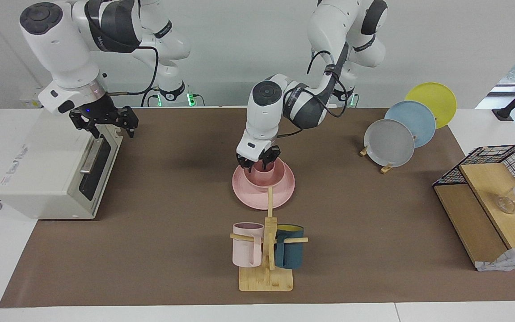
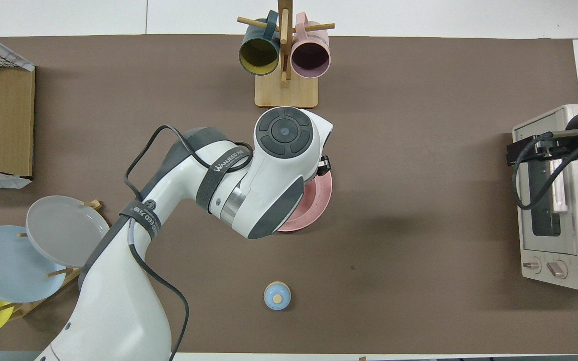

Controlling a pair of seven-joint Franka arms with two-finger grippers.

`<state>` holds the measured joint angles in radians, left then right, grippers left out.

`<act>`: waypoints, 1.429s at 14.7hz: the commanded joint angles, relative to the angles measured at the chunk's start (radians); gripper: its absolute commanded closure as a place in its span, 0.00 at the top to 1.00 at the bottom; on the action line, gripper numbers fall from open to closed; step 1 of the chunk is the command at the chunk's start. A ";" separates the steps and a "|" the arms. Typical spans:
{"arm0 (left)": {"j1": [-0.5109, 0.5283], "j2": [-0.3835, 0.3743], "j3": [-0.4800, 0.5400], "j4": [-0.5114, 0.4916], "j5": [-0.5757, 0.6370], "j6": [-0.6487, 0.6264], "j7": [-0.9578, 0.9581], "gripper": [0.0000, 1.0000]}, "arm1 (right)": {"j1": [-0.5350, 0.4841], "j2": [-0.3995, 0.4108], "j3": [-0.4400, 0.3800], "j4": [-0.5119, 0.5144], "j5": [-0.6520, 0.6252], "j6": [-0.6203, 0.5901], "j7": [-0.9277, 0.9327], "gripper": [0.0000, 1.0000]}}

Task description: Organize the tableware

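Observation:
The pink plate (image 1: 248,197) lies at the table's middle, and its edge shows in the overhead view (image 2: 316,205). The pink bowl (image 1: 276,178) sits on the plate. The pink cup (image 1: 266,170) stands upright inside the bowl. My left gripper (image 1: 259,162) is down at the cup, right over the bowl. In the overhead view my left arm hides the bowl, the cup and the gripper. My right gripper (image 1: 105,123) waits open and empty over the toaster oven, and it shows in the overhead view (image 2: 530,150).
A wooden mug tree (image 1: 266,277) with a pale pink mug (image 1: 246,245) and a teal mug (image 1: 289,248) stands farther from the robots than the plate. A rack holds upright grey (image 1: 389,143), blue and yellow plates. There are also a toaster oven (image 1: 38,170), a wire-and-wood shelf (image 1: 485,201) and a small blue lid (image 2: 277,296).

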<state>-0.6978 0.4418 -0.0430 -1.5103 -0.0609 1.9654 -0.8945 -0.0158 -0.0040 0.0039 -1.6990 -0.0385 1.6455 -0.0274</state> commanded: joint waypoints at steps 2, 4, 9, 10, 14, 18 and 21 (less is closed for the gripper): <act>0.067 -0.145 0.017 0.009 0.018 -0.147 0.028 1.00 | -0.030 0.004 0.005 0.010 0.035 -0.001 -0.023 1.00; 0.141 -0.219 0.017 0.009 0.016 -0.213 0.086 1.00 | -0.030 0.004 0.001 0.010 0.035 -0.001 -0.023 1.00; 0.464 -0.406 0.020 0.005 -0.025 -0.417 0.456 1.00 | -0.026 0.007 -0.019 0.054 0.035 -0.065 0.003 1.00; 0.516 -0.429 0.020 -0.001 -0.028 -0.445 0.555 1.00 | -0.026 0.007 -0.019 0.064 0.035 -0.084 0.006 1.00; 0.636 -0.478 0.025 -0.059 -0.028 -0.482 0.782 1.00 | -0.026 0.003 -0.022 0.059 0.035 -0.079 0.006 1.00; 0.632 -0.561 0.026 -0.204 -0.024 -0.402 0.809 1.00 | -0.027 0.004 -0.019 0.061 0.035 -0.075 0.007 1.00; 0.629 -0.554 0.023 -0.189 -0.014 -0.389 0.822 1.00 | -0.027 0.004 -0.015 0.061 0.035 -0.075 0.007 1.00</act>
<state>-0.0644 -0.0736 -0.0217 -1.6586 -0.0749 1.5398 -0.0933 -0.0310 -0.0045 -0.0192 -1.6505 -0.0361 1.5793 -0.0265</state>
